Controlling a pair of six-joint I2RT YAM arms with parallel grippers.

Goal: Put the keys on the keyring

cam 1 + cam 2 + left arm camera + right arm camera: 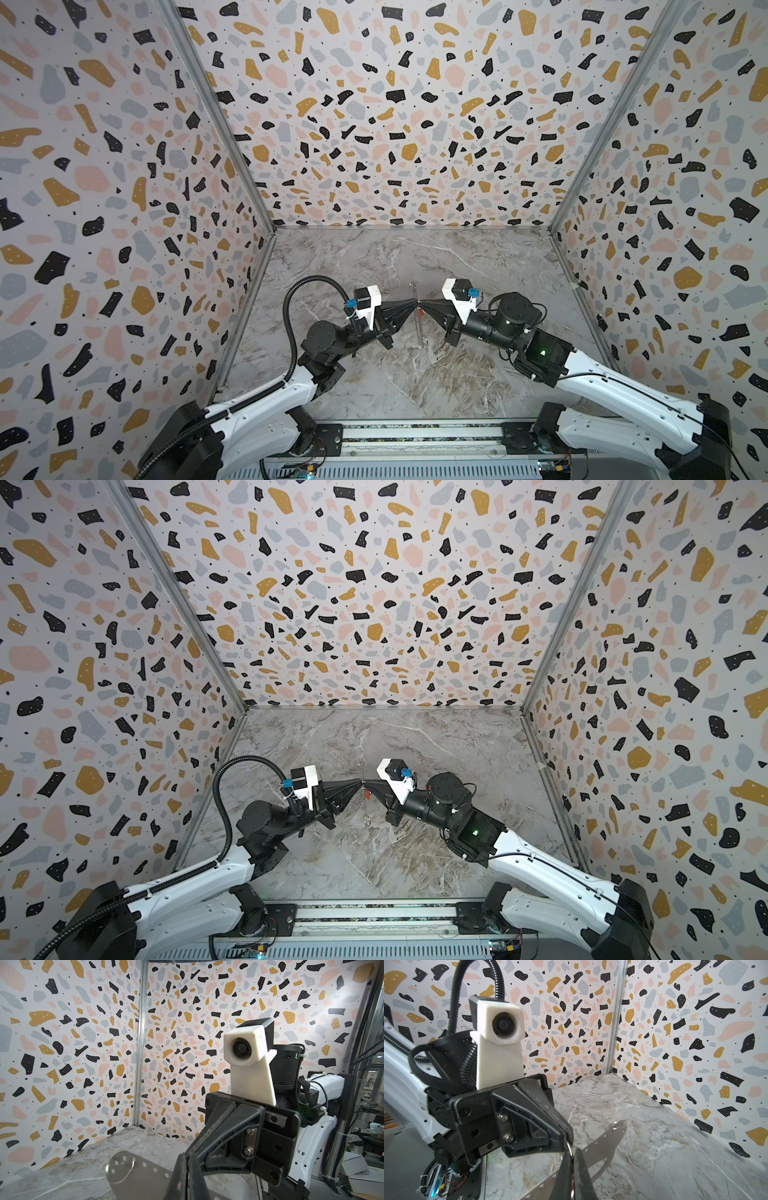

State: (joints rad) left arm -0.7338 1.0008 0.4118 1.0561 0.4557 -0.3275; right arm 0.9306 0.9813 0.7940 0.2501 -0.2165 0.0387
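Both grippers meet tip to tip above the marble table. My left gripper (pixel 414 302) (pixel 187 1176) is shut on the keyring (pixel 141 1178), a flat dull-grey metal piece with small holes along its edge. It shows edge-on in a top view (pixel 419 328) and as a curved loop in the right wrist view (pixel 608 1138). A thin wire ring (pixel 122 1169) hangs through a hole at its rounded end. My right gripper (pixel 423 304) (pixel 572 1174) is shut on a key. Its silvery ring (pixel 570 1149) and red tag (pixel 420 314) (pixel 368 792) peek out between the fingers, right against the keyring.
Terrazzo-patterned walls (pixel 395 124) close in the marble table (pixel 415 382) on three sides, with aluminium posts (pixel 249 183) at the corners. The arms' mounting rail (pixel 415 436) runs along the front edge. The right arm's wrist camera (pixel 242 1049) faces the left one (pixel 503 1024).
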